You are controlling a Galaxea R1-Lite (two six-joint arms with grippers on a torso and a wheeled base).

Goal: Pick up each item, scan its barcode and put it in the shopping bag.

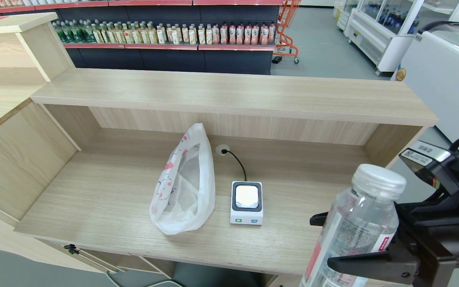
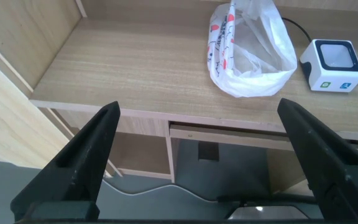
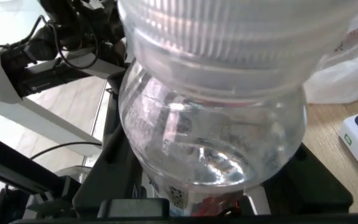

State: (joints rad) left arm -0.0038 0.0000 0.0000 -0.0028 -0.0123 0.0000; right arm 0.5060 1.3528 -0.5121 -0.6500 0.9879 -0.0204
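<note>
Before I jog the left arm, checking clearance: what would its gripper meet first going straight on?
Likely the light wooden counter's front edge; the left gripper aims there, short of the white plastic shopping bag, though depth is unclear.

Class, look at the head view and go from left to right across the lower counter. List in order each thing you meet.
shopping bag → scanner → water bottle

Clear glossy plastic bottle, matt pale wood-grain counter.
</note>
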